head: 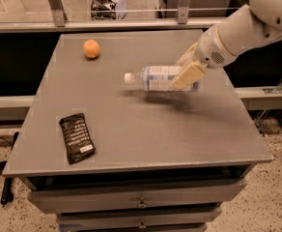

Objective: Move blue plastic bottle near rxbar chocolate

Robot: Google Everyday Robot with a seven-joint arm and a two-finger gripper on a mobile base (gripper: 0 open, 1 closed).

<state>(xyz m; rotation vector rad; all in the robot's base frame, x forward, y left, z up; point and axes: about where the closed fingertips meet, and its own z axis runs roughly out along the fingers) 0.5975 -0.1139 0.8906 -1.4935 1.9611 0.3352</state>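
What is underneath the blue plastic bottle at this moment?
The blue plastic bottle hangs sideways in the tool above the table; under it show only bare tabletop and its shadow. The tool's near finger covers part of its base end.

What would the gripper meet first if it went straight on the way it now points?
Holding the blue plastic bottle, the gripper would probably reach bare table top just below; depth is unclear.

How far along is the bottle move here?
Done: the hand is shut on the blue plastic bottle. Under way: it hangs sideways above the table. Left: carry it to the rxbar chocolate at front-left and set it down.
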